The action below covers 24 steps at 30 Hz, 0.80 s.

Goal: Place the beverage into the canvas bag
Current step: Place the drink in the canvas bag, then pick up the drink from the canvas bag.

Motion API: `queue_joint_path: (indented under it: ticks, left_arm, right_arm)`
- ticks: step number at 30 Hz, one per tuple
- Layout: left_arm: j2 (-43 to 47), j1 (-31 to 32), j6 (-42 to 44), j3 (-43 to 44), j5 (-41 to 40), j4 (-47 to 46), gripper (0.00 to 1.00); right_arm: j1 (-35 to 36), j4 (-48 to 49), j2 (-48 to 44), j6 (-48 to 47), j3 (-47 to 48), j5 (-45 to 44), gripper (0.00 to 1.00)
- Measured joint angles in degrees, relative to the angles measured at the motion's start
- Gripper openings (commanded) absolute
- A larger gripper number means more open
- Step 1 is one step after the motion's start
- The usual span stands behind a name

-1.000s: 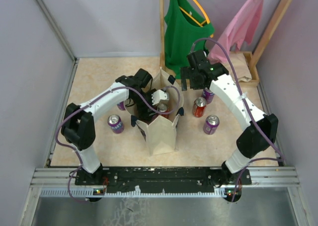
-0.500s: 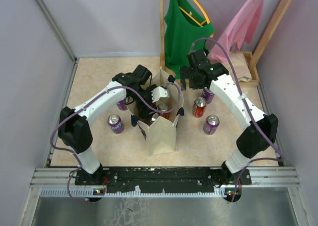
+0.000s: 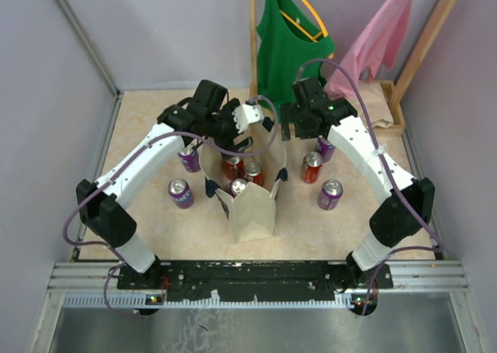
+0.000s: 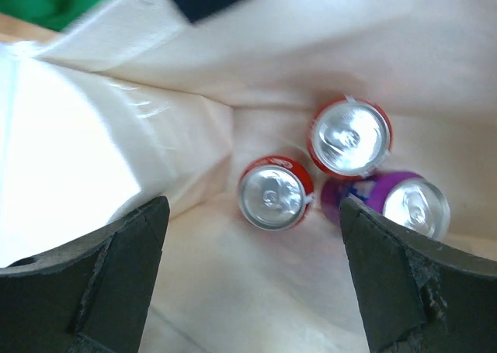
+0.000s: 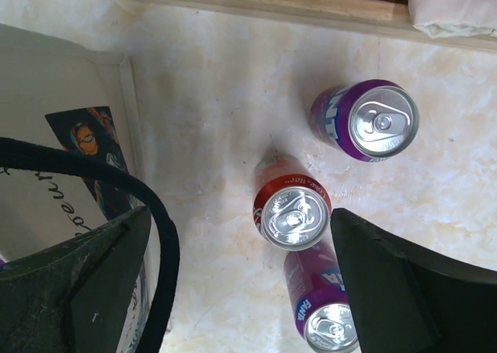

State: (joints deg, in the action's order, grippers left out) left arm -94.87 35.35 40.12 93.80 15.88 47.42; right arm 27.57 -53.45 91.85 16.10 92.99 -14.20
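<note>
Arches the left arm (image 3: 147, 155) high over the upright bag (image 3: 252, 209), left gripper (image 4: 256, 279) spread wide and empty, looking straight down on three cans (image 4: 276, 195) inside. Reaches the right arm (image 3: 365, 151) forward just right of the bag, right gripper (image 5: 233, 283) likewise wide apart, holding nothing, above a red can (image 5: 293, 212) on the table (image 5: 217, 97).

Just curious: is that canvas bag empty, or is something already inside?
Not empty: the canvas bag holds two red cans and one purple can.
</note>
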Motion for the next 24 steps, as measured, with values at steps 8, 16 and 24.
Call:
queue_joint_path:
  ticks: [8,16,24]
  left_arm:
    - [0.02,-7.52,-11.69,6.88,-0.22,-5.33,0.96]
    - [-1.16,-22.95,-24.06,10.78,1.9,-7.19,0.96]
    - [-1.18,-27.45,-29.51,9.31,4.48,-7.61,0.97]
  right_arm:
    - [-0.9,-0.31,0.13,0.31,0.28,1.05,0.99]
    - [-10.93,-4.52,2.62,1.44,2.01,2.12,0.99]
    - [-15.32,-4.72,9.2,1.55,2.03,1.97,0.99]
